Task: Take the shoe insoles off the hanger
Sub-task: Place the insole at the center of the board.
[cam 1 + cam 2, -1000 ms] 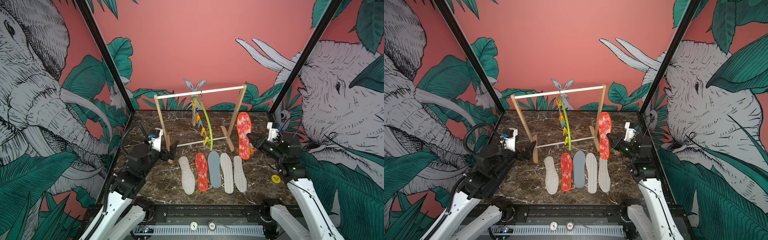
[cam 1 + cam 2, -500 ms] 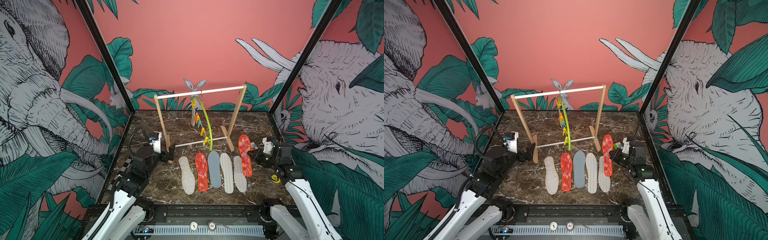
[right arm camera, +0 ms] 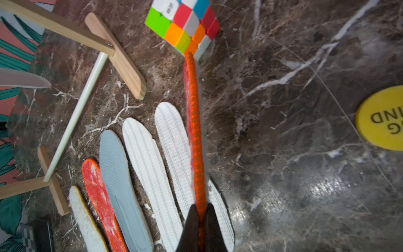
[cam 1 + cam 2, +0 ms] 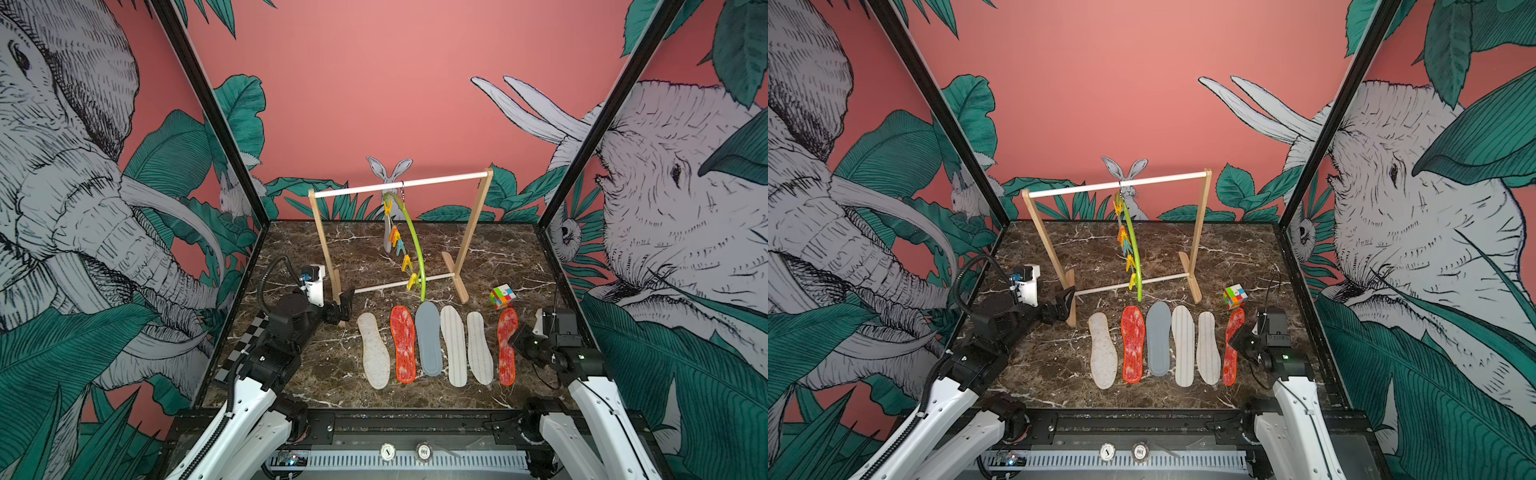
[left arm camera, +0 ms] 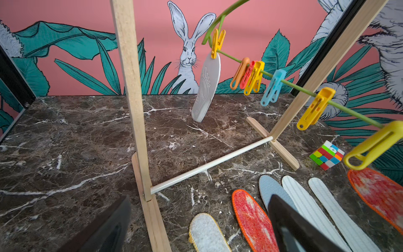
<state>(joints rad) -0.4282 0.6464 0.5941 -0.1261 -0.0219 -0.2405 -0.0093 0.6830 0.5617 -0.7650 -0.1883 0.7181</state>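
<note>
While your right fingers (image 3: pixel 193 227) are clenched on a red insole (image 3: pixel 195 131), you have it standing on edge at the right end of the row, just beside the outer striped insole (image 4: pixel 480 347). Its far tip points toward the cube (image 4: pixel 503 296). You cannot tell whether its lower edge touches the bench (image 4: pixel 332 249).

Your left fingers (image 5: pixel 290 224) are spread wide and grasp nothing. In both top views they are raised, appearing just beside the left foot of the rack (image 4: pixel 399 187).

You have five insoles lying flat on the bench in front of the rack, side by side and lengthwise. From your left they are a cream insole (image 4: pixel 374 351), a second red insole (image 4: pixel 403 345), a grey-blue insole (image 4: pixel 428 338), an inner striped insole (image 4: pixel 454 345) and the outer striped one.

One dimpled insole (image 5: pixel 206 87) is not yet off. It hangs from the hanger (image 4: pixel 415 245) by a yellow peg (image 5: pixel 217 42) at the arc's far, upper end, its low end above the bench behind the rack. The hanger hooks over the rack's white top bar, and its lower tip comes down near the toe of the grey-blue insole. Orange, red, yellow and blue pegs dangle along the arc.

A yellow disc (image 3: pixel 383 117) with dark lettering lies on the bench to the right of your right fingers.
</note>
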